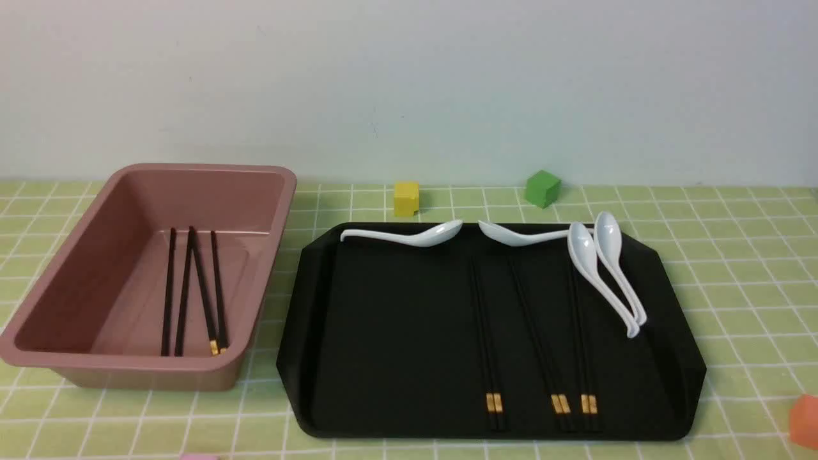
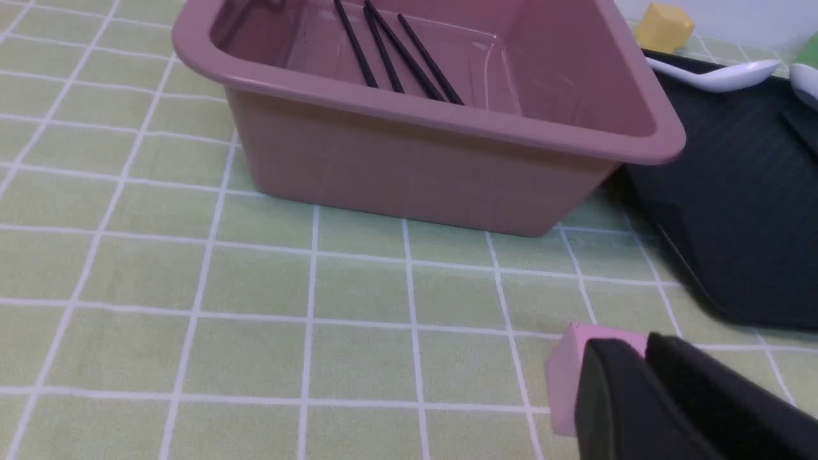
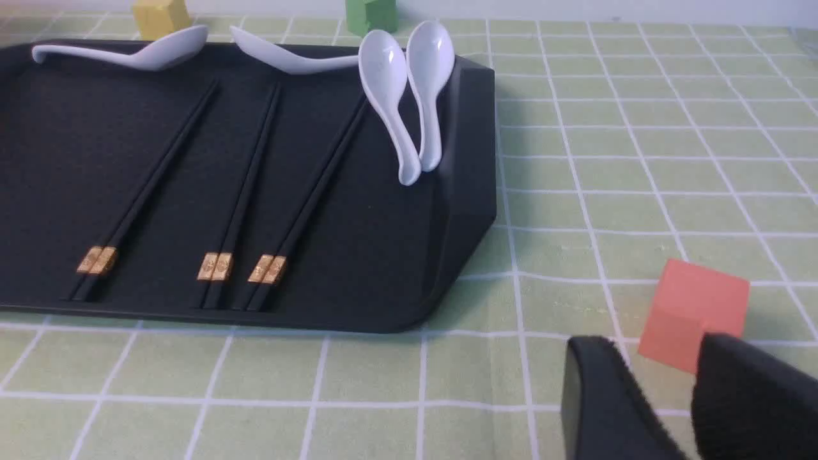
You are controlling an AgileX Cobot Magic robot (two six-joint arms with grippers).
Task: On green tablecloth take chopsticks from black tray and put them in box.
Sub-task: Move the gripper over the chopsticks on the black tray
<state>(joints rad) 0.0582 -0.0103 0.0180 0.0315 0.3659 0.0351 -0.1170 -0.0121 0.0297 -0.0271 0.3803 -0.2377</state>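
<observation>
On black tray (image 1: 396,332), six chopsticks (image 1: 489,345)

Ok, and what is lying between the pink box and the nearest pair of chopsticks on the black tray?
Bare tray and a strip of tablecloth, in the front view.

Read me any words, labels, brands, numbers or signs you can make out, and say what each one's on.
No text is legible.
The gold bands on the black chopsticks carry small marks, too small and blurred to read.
No lettering shows on the pink bin or the white soup spoons.
</observation>
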